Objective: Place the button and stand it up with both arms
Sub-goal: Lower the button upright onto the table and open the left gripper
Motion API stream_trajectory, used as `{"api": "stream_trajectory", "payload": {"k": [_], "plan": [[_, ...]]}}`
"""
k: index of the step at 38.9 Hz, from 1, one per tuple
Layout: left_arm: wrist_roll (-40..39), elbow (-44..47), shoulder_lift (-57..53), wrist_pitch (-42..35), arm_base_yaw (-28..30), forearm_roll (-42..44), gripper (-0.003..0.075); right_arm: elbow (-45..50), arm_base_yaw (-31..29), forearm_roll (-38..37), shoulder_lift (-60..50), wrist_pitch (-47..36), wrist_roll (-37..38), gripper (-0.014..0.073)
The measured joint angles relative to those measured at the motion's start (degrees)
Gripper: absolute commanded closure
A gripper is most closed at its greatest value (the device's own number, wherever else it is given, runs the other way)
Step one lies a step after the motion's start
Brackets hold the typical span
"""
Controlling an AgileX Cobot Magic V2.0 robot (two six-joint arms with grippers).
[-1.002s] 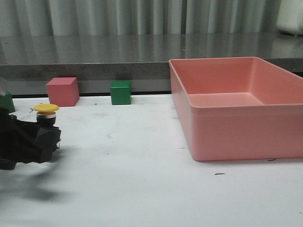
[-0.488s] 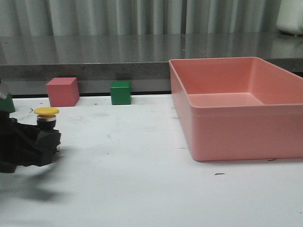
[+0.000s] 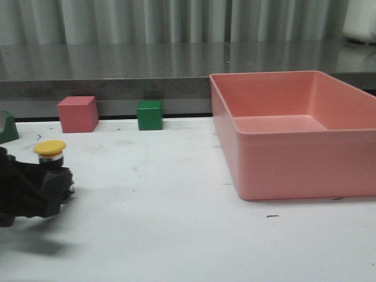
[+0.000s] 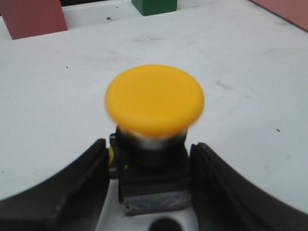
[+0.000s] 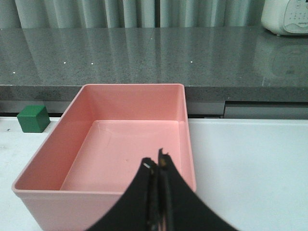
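Observation:
The button (image 3: 50, 147) has a yellow mushroom cap and a black neck, and stands cap-up at the table's left side, slightly tilted. In the left wrist view the button (image 4: 154, 103) fills the middle, its dark blocky base between the two black fingers. My left gripper (image 3: 61, 180) (image 4: 148, 145) is opening around that base, which it hides in the front view. Whether the base touches the table cannot be told. My right gripper (image 5: 158, 162) is shut with nothing in it, hanging over the near wall of the pink bin (image 5: 103, 195). It is out of the front view.
A large pink bin (image 3: 282, 167) takes up the right half of the table. A pink cube (image 3: 77, 113) and a green cube (image 3: 150, 114) stand at the back left, another green cube (image 3: 7, 127) at the left edge. A grey counter ledge (image 3: 117, 70) runs behind.
My left gripper has moved down and a little left, carrying the button with it. The yellow cap now sits lower and slightly tilted.

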Motion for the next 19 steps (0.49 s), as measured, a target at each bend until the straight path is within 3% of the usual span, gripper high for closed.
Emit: {"api": "stream_trajectory", "payload": {"k": [11, 19], "plan": [[0.0, 0.37, -0.3, 1.24, 0.0, 0.0, 0.0214, 0.0, 0.0, 0.0, 0.0, 0.0, 0.0, 0.0664], [0.0, 1.95, -8.02, 1.3, 0.0, 0.64, 0.0212, 0.0, 0.0, 0.0, 0.0, 0.0, 0.0, 0.0664]]}}
